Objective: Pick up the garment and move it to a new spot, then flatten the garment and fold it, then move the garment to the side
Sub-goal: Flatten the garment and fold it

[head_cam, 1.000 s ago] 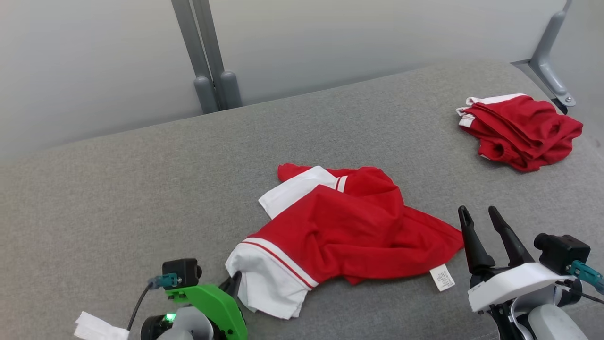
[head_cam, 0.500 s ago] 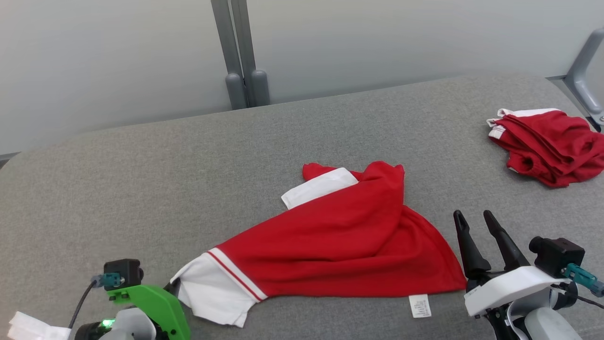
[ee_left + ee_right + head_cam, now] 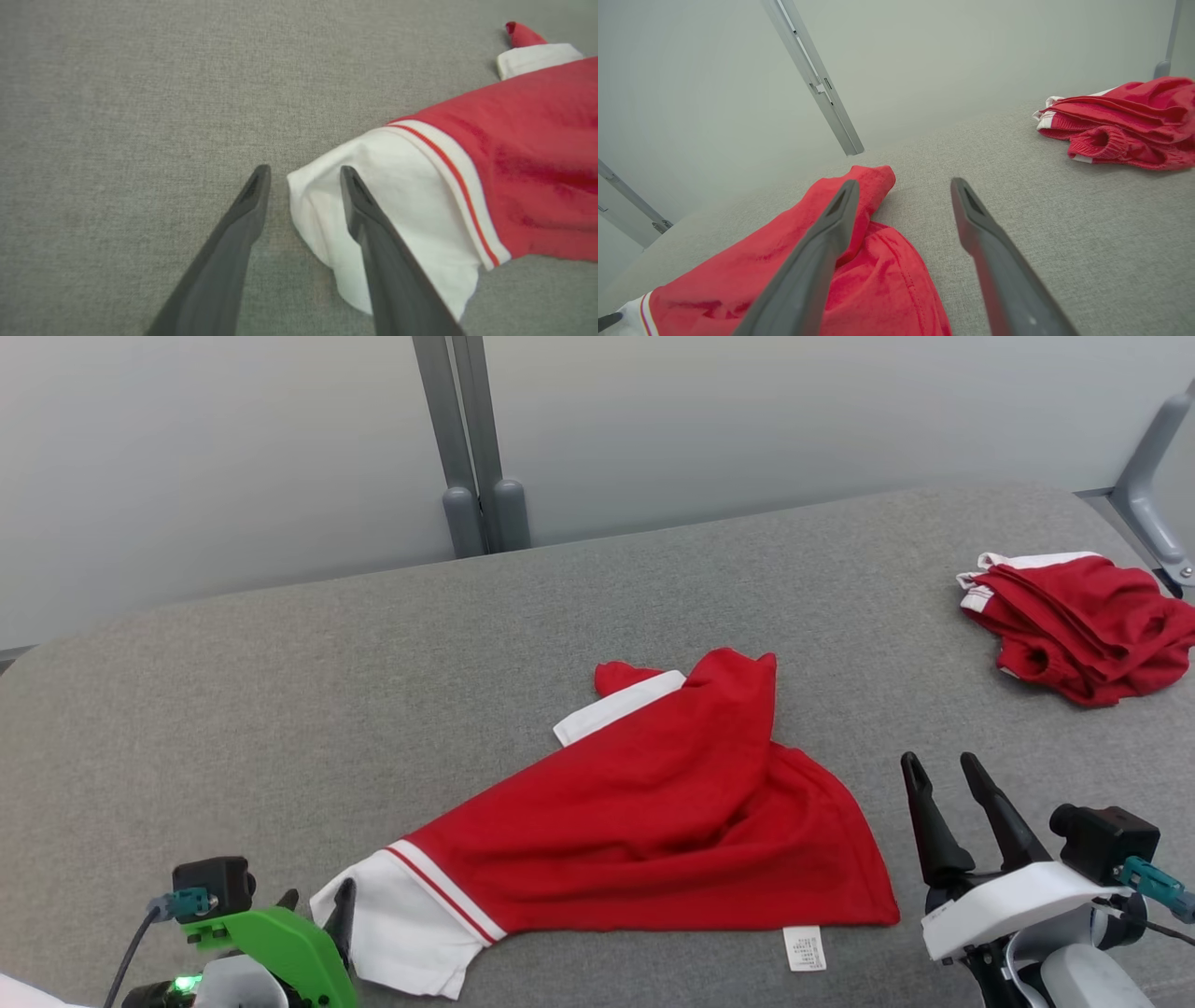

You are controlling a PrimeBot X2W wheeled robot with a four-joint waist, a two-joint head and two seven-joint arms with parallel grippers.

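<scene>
the left gripper (image 3: 303,177) is seen low at the near left, with its two fingers held apart, and nothing is pinched between them. the edge of the white sleeve (image 3: 397,219) is found partly in the gap, and one finger is laid over the white cloth. from that sleeve the garment (image 3: 653,831) is stretched out to the right across the grey surface (image 3: 280,709), so its long line is run from left to right along the near side, with a red point pushed up toward the far side. a small white label (image 3: 803,947) is seen by the near right edge. just past the right end of the red cloth, the right gripper (image 3: 940,765) is held up with its fingers wide apart and nothing in them. so each end of the garment is matched with the arm nearer to it. the left end can likely be taken first, since it is already touched there. a second red garment (image 3: 1074,625) is left well apart at the far right.
</scene>
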